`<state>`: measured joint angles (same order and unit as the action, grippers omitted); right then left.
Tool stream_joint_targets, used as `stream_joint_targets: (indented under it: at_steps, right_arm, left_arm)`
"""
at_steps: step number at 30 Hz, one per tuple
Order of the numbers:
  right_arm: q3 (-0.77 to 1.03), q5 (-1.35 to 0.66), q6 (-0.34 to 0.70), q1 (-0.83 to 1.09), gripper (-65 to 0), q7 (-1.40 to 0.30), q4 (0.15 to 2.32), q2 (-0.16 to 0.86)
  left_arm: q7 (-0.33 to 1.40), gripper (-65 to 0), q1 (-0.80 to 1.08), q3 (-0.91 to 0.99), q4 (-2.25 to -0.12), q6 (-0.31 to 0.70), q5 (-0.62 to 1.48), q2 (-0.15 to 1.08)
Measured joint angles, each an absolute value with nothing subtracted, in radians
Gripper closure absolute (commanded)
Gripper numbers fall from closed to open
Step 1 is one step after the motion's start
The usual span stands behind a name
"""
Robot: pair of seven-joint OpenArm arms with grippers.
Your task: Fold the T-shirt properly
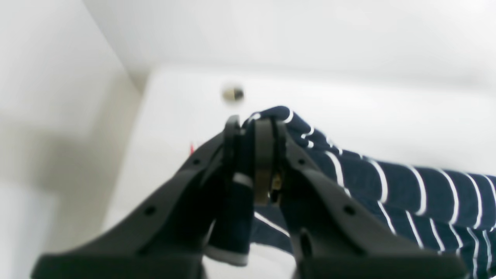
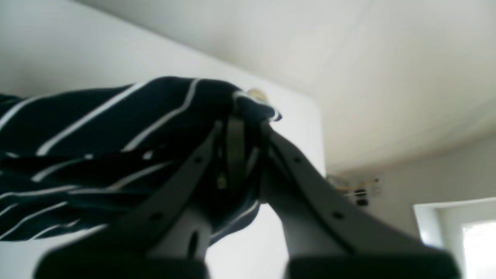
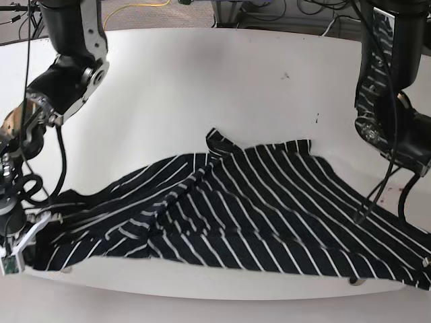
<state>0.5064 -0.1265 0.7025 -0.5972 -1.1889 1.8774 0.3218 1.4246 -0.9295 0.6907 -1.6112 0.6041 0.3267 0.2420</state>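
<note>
- the table [image 3: 202,81] was white, and bare along its far edge.
- the shirt [image 3: 256,215] lay stretched along the table's near edge, held up at both ends.
- the left gripper [image 1: 254,128] had jaws pinching striped cloth.
- the right gripper [image 2: 244,124] likewise had jaws clamped on the shirt.

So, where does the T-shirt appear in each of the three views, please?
Left wrist: the T-shirt runs from the centre to the right edge, its corner pinched in the left claw.
Right wrist: it fills the left half, gathered into the right claw at centre.
Base: it lies spread across the lower half of the white table, edge to edge.
Shared landmark: the white table under the shirt.
</note>
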Motion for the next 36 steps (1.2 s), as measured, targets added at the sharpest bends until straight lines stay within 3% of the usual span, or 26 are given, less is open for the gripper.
stream_joint_targets:
  at_steps: [10,17,26,36]
  right_arm:
    - [0.495,-0.128,0.704,-0.884,0.0,-1.187,1.663,0.443]
    - [0.498,-0.135,0.703,-0.922,0.0,-1.190,1.634,0.481]
    - [0.505,-0.132,0.705,-0.765,-0.2,-1.196,1.746,0.467]
    - [0.632,-0.117,0.703,-0.465,-0.2,-1.199,1.936,0.341]
  left_arm:
    - [1.399,-4.2,-1.087,0.695,-1.519,0.604,0.276,0.250]
    - [1.417,-4.2,-1.080,0.698,-1.508,0.605,0.274,0.244]
    - [1.399,-4.2,-0.942,0.698,-1.506,0.609,0.277,0.244]
    - [1.395,-4.2,-0.675,0.750,-1.508,0.610,0.406,0.237]
